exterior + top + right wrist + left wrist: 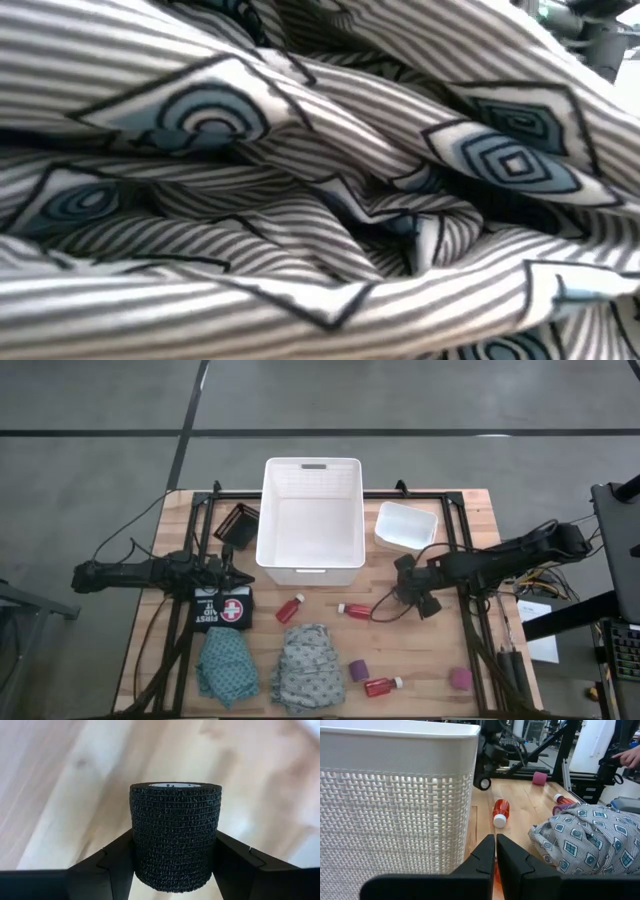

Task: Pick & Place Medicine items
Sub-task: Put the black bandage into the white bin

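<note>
A: We check the right gripper (pixel 175 865) first. What is between its fingers?

B: We see the black roll (pixel 175 837), upright, with a finger against each side. In the high view that gripper (pixel 408 597) sits over the table (pixel 440 650) just right of one red bottle (pixel 354 610), but the roll itself is hidden there under the arm.

A: And the left gripper (pixel 495 855)?

B: Its fingers are pressed together with nothing between them. It sits beside the white basket (pixel 395 805), near the first aid pouch (pixel 223 607).

A: Where do we find the remaining items?

B: A second bottle (pixel 290 609) lies in front of the basket, a third (pixel 382 685) beside the purple roll (pixel 357 671). The pink roll (pixel 460 678) is near the table's right edge. The teal cloth (pixel 226 667) and grey cloth (pixel 307 667) lie side by side.

A: What does the low view give us?

B: Only the grey cloth's folds (pixel 300 200); they block nearly everything else.
</note>
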Available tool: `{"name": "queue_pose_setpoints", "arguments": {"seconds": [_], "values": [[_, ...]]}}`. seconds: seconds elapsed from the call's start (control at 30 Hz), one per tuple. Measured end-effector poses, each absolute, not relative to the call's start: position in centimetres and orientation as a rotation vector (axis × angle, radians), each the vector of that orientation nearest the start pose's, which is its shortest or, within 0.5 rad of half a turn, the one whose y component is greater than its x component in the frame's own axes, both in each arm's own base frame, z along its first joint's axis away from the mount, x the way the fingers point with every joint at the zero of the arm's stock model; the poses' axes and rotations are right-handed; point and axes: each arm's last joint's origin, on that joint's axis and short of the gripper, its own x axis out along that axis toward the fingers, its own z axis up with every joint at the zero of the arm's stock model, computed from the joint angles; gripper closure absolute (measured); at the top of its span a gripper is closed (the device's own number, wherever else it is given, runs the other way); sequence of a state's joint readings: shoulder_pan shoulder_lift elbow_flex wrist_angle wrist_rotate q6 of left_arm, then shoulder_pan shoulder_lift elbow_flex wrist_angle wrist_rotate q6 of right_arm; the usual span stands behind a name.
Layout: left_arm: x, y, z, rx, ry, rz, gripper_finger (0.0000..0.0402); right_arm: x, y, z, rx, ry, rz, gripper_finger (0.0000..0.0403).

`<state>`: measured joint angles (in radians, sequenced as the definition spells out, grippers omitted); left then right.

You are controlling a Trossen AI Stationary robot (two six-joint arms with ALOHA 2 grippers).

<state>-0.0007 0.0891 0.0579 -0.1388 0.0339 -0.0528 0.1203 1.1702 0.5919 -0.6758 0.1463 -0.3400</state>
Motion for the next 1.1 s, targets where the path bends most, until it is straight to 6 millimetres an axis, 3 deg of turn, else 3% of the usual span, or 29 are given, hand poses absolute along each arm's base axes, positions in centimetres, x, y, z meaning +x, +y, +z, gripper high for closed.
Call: {"name": "queue_pose_setpoints", "arguments": {"seconds": [0.17, 0.47, 0.67, 0.93, 1.1], "values": [[9.9, -0.1, 16.3, -0.055, 0.171, -0.030, 0.0381, 19.3, 1.5, 19.9, -0.416, 1.140, -0.007, 0.0186], [9.9, -0.1, 16.3, -0.056, 0.171, -0.030, 0.0381, 20.3, 0.7, 24.6, -0.039, 0.961, -0.331, 0.0188], [9.9, -0.1, 16.3, -0.055, 0.171, -0.030, 0.0381, 19.9, -0.7, 25.8, 0.112, 0.984, -0.473, 0.0188], [9.9, -0.1, 16.3, -0.055, 0.171, -0.030, 0.0381, 18.9, -3.3, 27.2, 0.408, 0.821, -0.957, 0.0188], [9.9, -0.1, 16.3, -0.055, 0.171, -0.030, 0.0381, 17.7, -4.6, 27.9, 0.549, 0.833, -1.116, 0.0188]]}}
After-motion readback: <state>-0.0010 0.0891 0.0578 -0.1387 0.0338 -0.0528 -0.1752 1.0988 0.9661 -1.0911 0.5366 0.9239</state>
